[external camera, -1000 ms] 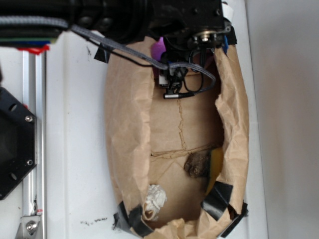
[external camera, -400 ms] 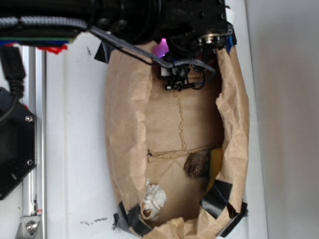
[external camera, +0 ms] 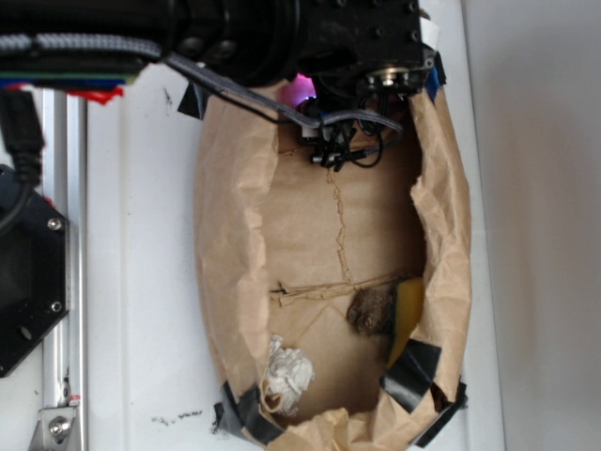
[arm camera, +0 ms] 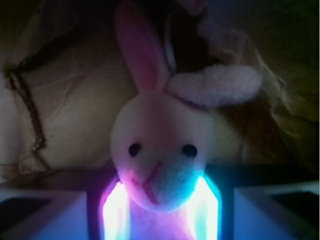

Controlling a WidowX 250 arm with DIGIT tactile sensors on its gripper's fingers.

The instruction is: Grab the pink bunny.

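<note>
my gripper [arm camera: 160, 210] brackets the pink bunny [arm camera: 157, 160] at 6 o'clock; grip unconfirmed—i should close evenly, low on its body.

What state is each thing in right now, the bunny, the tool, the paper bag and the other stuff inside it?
Bunny: face toward the wrist camera, between the tool's lit fingers, one ear up, one folded sideways.
Tool: fingers at both sides of the bunny; firm grip unclear.
Paper bag: open, crumpled, taped at the rim.
Yellow sponge: against the bag's wall.
White wad: crumpled, untouched.
</note>
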